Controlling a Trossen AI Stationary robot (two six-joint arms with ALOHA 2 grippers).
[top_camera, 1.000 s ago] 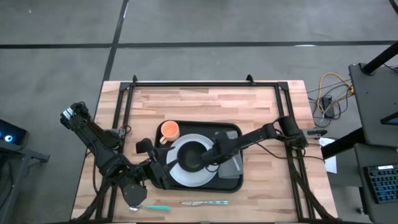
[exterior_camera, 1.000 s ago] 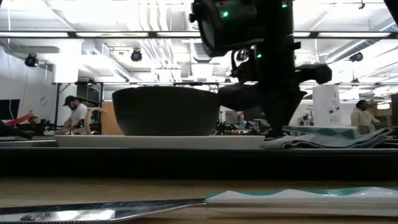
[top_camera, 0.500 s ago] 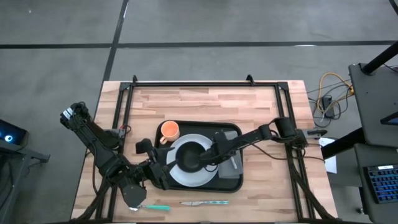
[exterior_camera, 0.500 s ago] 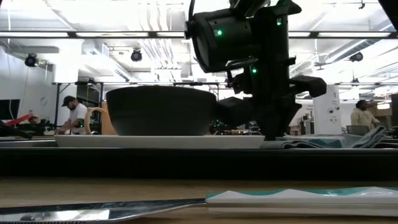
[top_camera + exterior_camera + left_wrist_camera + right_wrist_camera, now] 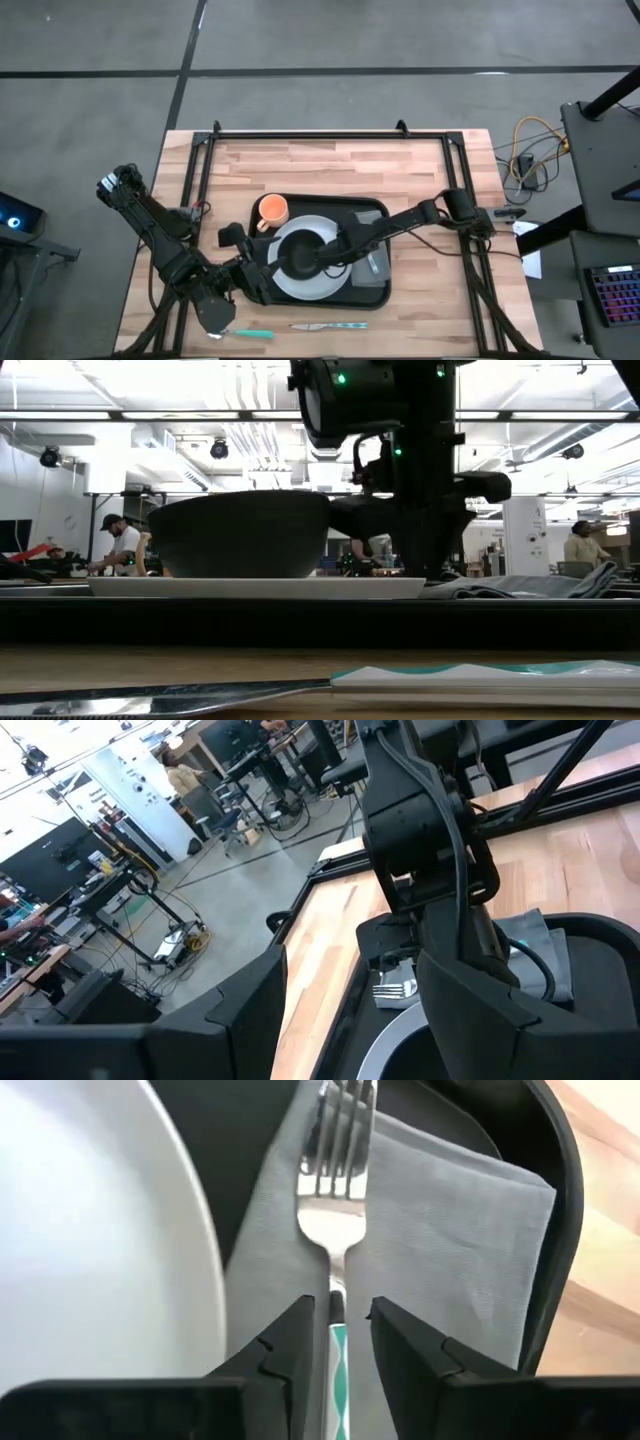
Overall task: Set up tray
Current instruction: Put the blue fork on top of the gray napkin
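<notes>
The black tray [image 5: 320, 207] carries a white plate [image 5: 325, 283] with a dark bowl [image 5: 297, 252] on it, an orange cup [image 5: 272, 210] and a grey napkin [image 5: 378, 272]. A fork [image 5: 338, 1190] lies flat on the napkin [image 5: 450, 1230], beside the plate [image 5: 90, 1230]. My right gripper [image 5: 342, 1315] points down between bowl and napkin [image 5: 350, 250]. It is open by a narrow gap, one finger on either side of the fork's handle, with napkin showing between. My left gripper [image 5: 355, 960] waits half open at the tray's near left corner [image 5: 258, 280]. My right gripper stands upright with its left-facing outer side against the upper right wall of the dark bowl [image 5: 325, 525], as the low view shows. Which part of the gripper meets the wall does not show. The bowl sits upright with its base on the plate [image 5: 250, 587].
A knife [image 5: 330, 325] and a teal-handled spoon [image 5: 245, 333] lie on the bare wood between the tray and the table's near edge. A black frame [image 5: 300, 135] runs along the far and side edges. People show in the room beyond the table.
My right gripper has moved toward the table's left while staying upright. The dark bowl has slid left across the plate with it and now sits left of the plate's middle. The plate and tray have stayed where they were.
</notes>
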